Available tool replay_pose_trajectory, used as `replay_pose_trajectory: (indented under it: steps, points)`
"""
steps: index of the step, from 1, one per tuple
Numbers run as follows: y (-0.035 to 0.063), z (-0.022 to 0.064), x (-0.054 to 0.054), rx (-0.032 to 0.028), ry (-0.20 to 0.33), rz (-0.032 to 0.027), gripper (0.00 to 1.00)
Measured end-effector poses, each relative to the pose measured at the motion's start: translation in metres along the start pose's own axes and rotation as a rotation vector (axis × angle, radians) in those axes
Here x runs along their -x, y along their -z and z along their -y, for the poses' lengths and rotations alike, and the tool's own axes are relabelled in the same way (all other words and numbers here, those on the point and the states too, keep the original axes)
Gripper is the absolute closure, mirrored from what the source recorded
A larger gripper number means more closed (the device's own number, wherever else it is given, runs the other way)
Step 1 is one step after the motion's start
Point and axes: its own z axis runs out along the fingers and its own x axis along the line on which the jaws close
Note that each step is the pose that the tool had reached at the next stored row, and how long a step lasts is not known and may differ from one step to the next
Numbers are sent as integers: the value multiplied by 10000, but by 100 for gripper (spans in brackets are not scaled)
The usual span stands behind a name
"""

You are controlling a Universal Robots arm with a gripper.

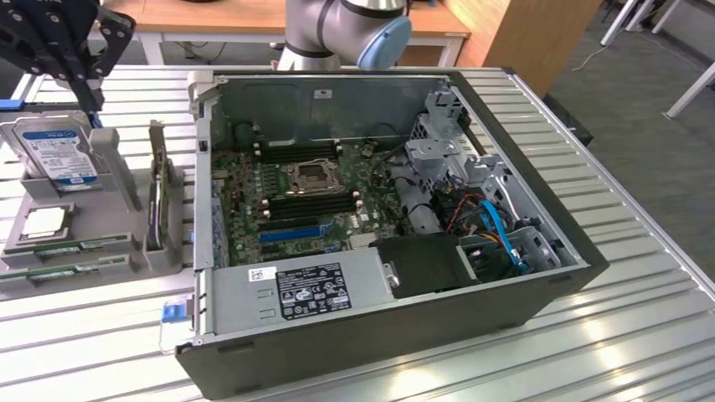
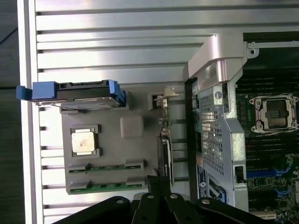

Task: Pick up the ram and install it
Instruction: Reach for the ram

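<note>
Although the hard drive carries a blue-and-white label and the power supply a black label with a white barcode sticker just beside it, you cannot read the print on any of them.

Your gripper hangs above the ribbed table. Its jaws are clenched together with nothing between them.

Below the jaws and well apart from them lies the gray parts tray. Two sticks of ram rest in it, parallel and side by side:
- The outer ram stick lies along the tray's edge and is the one closer to the jaws.
- The inner ram stick lies just beyond it.

Each stick is a long, narrow, thin green board, held by gray clips at both ends.

Farther from the jaws, past the inner stick, sits the square silver processor chip. The hard drive stands on edge beyond that, in blue brackets.

An expansion card stands upright between the tray's flat part and the open computer case. Inside the case, black memory slots flank the processor socket on the green motherboard.
</note>
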Motion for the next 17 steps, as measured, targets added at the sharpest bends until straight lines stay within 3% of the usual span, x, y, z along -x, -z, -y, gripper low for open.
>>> replay_pose_trajectory:
  steps: [17]
  points:
    - [13, 36, -479, 0, -1, 1, 90]
